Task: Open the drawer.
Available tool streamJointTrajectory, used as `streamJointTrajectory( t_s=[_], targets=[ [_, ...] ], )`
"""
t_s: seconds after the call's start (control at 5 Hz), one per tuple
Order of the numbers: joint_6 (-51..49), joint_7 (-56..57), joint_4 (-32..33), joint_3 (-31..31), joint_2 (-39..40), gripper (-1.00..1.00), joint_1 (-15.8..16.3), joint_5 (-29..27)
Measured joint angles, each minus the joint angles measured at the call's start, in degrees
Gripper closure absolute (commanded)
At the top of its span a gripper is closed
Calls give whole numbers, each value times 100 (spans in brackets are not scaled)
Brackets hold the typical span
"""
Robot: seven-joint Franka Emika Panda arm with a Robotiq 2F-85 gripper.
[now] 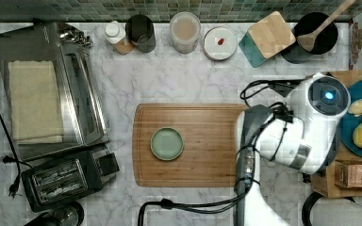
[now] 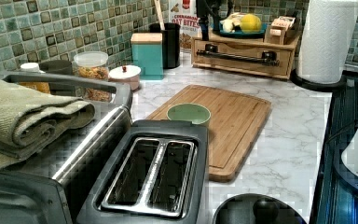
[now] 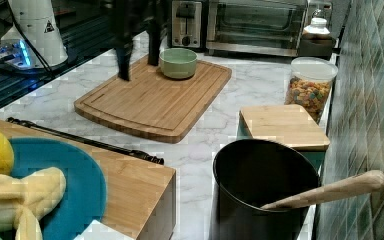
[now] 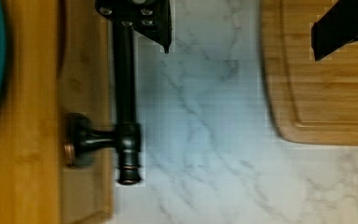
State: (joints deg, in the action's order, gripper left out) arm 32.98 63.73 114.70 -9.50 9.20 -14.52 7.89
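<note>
The wrist view showed the bamboo drawer with its black bar handle running along the front, beside bare marble countertop. The gripper hung with its fingers spread apart, one finger just beside the handle and the other over the cutting board. In the left view the drawer sat closed near the tiled wall, under a teal plate of fruit, next to a paper towel roll.

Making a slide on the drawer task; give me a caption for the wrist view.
Open gripper over marble counter, one finger by the drawer handle, the other over the cutting board.
</note>
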Motion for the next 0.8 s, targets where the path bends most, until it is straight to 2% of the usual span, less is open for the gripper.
streamJointTrajectory(
  t_s=[0.4, 0.8],
  targets=[
    [1150, 6, 358, -355, -60, -100, -369, 359],
    [1740, 878, 604, -361, -59, -100, -512, 113]
  ],
)
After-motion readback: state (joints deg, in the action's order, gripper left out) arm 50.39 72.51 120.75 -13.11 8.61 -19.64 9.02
